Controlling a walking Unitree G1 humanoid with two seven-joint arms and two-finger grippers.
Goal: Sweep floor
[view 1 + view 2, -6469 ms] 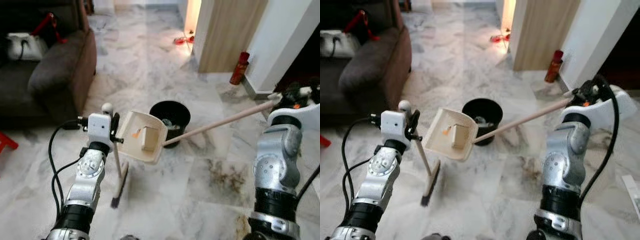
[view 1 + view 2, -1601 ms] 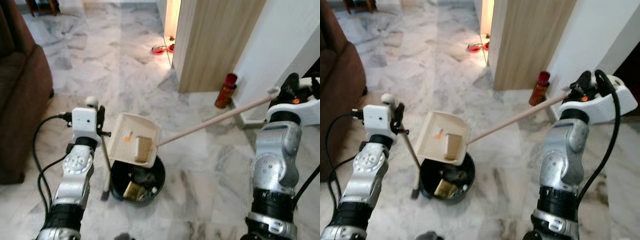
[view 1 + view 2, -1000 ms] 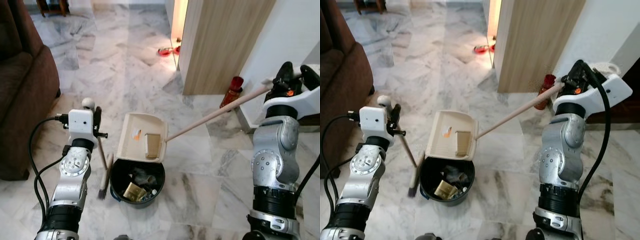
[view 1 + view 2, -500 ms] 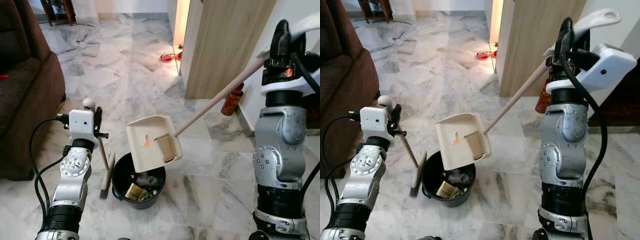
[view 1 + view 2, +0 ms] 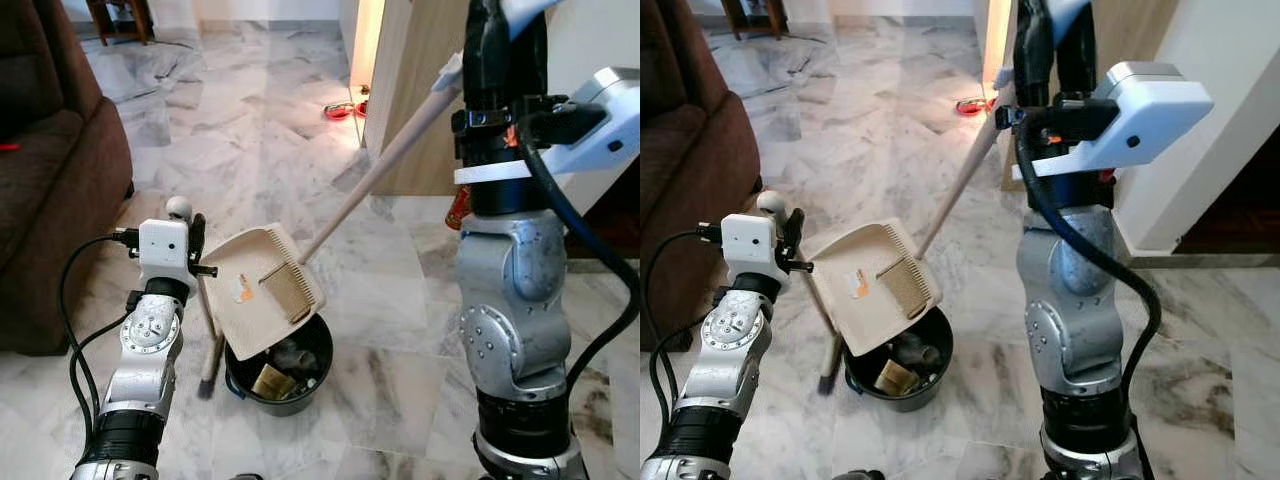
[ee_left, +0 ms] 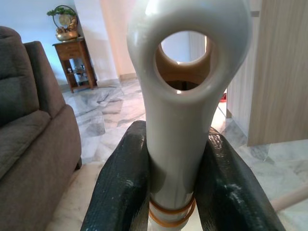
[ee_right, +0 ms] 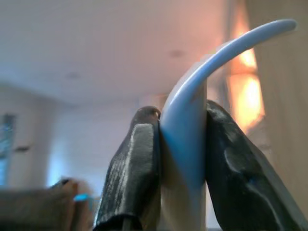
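Observation:
A cream dustpan (image 5: 262, 290) hangs tilted over a black bin (image 5: 288, 368) on the marble floor. An orange sticker (image 5: 243, 292) and a tan ribbed piece (image 5: 287, 292) are part of the pan. Its long wooden handle (image 5: 375, 175) rises to my right gripper (image 5: 485, 55), held high and shut on the handle's hooked end (image 7: 185, 144). My left gripper (image 5: 196, 238) is shut on the broom's white looped grip (image 6: 185, 96). The broom's stick (image 5: 207, 310) slants down to its brush head (image 5: 210, 372), left of the bin. Rubbish (image 5: 266, 381) sits inside the bin.
A brown sofa (image 5: 50, 190) stands to the left. A wooden panel (image 5: 398, 70) and white wall stand behind my right arm, with a red bottle (image 5: 456, 210) at their foot. Red bowls (image 5: 345, 110) lie on the floor farther off.
My right arm has lifted the handle's end higher and swung it left, so the dustpan tips more steeply over the bin. The left arm and broom have stayed put.

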